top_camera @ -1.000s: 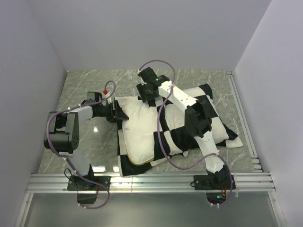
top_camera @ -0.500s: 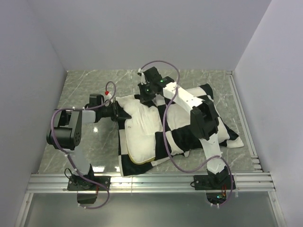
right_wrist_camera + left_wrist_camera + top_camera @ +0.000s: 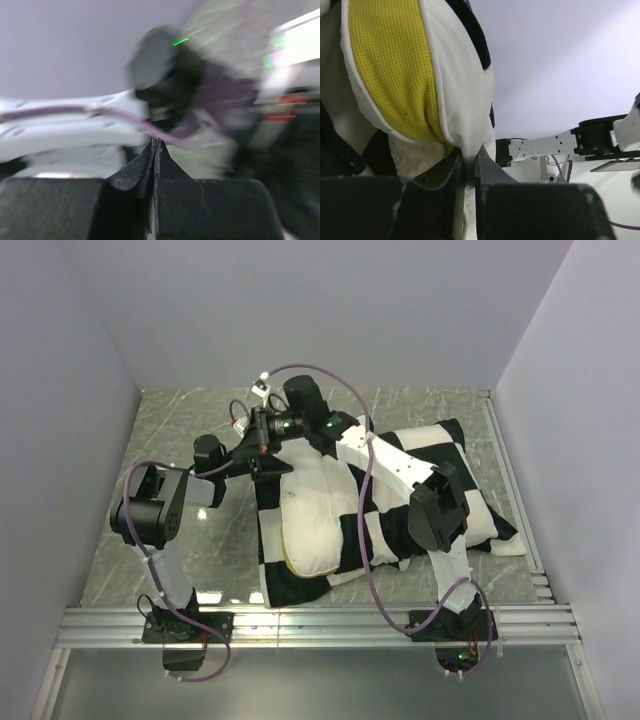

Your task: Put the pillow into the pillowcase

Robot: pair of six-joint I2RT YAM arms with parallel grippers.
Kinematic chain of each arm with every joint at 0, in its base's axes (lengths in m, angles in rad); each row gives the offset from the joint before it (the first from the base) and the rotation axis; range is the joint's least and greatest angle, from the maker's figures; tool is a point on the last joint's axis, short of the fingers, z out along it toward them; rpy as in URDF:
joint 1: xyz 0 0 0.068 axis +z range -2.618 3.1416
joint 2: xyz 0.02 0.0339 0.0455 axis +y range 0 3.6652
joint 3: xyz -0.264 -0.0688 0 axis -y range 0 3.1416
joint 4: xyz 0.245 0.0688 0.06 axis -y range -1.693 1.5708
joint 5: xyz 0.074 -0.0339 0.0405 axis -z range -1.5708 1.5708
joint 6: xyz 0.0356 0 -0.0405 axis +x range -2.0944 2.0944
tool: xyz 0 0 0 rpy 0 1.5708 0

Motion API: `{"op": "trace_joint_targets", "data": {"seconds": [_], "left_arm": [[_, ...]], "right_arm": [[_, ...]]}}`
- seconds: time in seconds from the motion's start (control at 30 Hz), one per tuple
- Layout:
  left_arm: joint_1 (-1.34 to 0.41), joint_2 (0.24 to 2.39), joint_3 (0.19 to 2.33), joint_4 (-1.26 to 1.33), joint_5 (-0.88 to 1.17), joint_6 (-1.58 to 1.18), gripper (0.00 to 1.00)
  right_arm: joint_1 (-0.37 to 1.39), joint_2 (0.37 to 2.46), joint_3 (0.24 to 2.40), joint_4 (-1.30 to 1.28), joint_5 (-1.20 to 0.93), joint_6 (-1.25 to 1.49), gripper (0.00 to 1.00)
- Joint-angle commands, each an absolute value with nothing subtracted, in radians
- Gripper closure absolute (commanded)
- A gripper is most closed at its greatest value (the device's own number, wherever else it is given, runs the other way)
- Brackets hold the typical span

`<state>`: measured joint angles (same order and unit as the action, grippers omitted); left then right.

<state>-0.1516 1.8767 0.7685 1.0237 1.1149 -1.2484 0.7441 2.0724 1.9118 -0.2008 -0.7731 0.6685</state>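
The cream-white pillow lies mid-table, with the black-and-white checkered pillowcase wrapped around its right part and under its left edge. In the left wrist view the pillow's yellow band hangs close above my left gripper, which is shut on a white fold of the pillowcase. From above, the left gripper sits at the bundle's far left corner. My right gripper hovers just behind it, shut; the blurred right wrist view shows the jaws of the right gripper pressed together with nothing clearly between them.
The grey marble table is walled in by white panels at the back and both sides. An aluminium rail runs along the near edge. A purple cable loops over the right arm, above the pillow.
Both grippers have closed. The right arm swung left and lifted toward the left arm. The checkered cloth has shifted slightly rightward, together with the pillow.
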Motion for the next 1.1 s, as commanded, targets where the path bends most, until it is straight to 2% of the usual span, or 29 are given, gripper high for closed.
{"op": "trace_joint_targets", "data": {"seconds": [0.0,0.07,0.1,0.13,0.17,0.2,0.23,0.27,0.3,0.33,0.37,0.4,0.5,0.63,0.67,0.8,0.83,0.97,1.03,1.07], "left_arm": [[-0.150,1.864,0.808,1.198,1.144,-1.352,0.85],[-0.128,1.824,0.798,1.050,1.152,-1.306,0.78],[-0.112,1.804,0.795,0.972,1.167,-1.214,0.69],[-0.094,1.781,0.787,0.859,1.167,-1.148,0.64],[-0.054,1.728,0.787,0.750,1.167,-1.070,0.59],[-0.034,1.701,0.793,0.443,1.160,-0.847,0.50],[-0.022,1.683,0.823,0.290,1.122,-0.721,0.47],[-0.005,1.663,0.833,0.182,1.117,-0.616,0.46],[-0.003,1.658,0.844,-0.027,1.109,-0.434,0.43],[-0.003,1.655,0.859,-0.094,1.080,-0.366,0.43],[0.041,1.649,0.859,-0.151,1.072,-0.315,0.42],[0.058,1.644,0.858,-0.184,1.071,-0.258,0.41],[0.130,1.621,0.867,-0.245,1.046,-0.215,0.37],[0.202,1.591,0.931,-0.265,0.982,-0.218,0.35],[0.218,1.579,0.940,-0.261,0.951,-0.218,0.07],[0.224,1.551,0.982,-0.242,0.833,-0.230,0.05],[0.224,1.546,0.976,-0.224,0.819,-0.238,0.01],[0.203,1.563,0.974,-0.163,0.711,-0.267,0.01],[0.183,1.581,0.977,-0.138,0.640,-0.281,0.01],[0.158,1.601,0.976,-0.121,0.631,-0.296,0.01]], "right_arm": [[0.761,2.016,1.874,-0.018,-0.923,0.845,1.00],[0.729,2.005,1.943,-0.151,-0.814,0.732,1.00],[0.716,1.997,1.959,-0.276,-0.752,0.604,1.00],[0.677,1.970,1.963,-0.320,-0.699,0.560,0.97],[0.660,1.951,1.944,-0.351,-0.602,0.528,0.88],[0.640,1.931,1.924,-0.374,-0.559,0.488,0.82],[0.615,1.895,1.905,-0.382,-0.522,0.471,0.72],[0.614,1.882,1.879,-0.397,-0.465,0.422,0.51],[0.615,1.873,1.876,-0.449,-0.363,0.390,0.46],[0.620,1.873,1.876,-0.474,-0.309,0.365,0.41],[0.643,1.881,1.884,-0.503,-0.267,0.345,0.29],[0.659,1.896,1.899,-0.581,-0.177,0.294,0.22],[0.735,2.012,2.008,-0.760,-0.092,0.252,0.18],[0.833,2.129,2.077,-0.847,-0.002,0.212,0.15],[0.856,2.147,2.109,-0.860,0.026,0.200,0.04],[0.917,2.248,2.105,-0.879,0.132,0.201,0.03],[0.931,2.264,2.077,-0.871,0.159,0.201,0.03],[0.933,2.333,2.007,-0.841,0.215,0.206,0.04],[0.933,2.370,1.981,-0.842,0.189,0.201,0.09],[0.930,2.379,1.976,-0.850,0.175,0.204,0.20]]}}
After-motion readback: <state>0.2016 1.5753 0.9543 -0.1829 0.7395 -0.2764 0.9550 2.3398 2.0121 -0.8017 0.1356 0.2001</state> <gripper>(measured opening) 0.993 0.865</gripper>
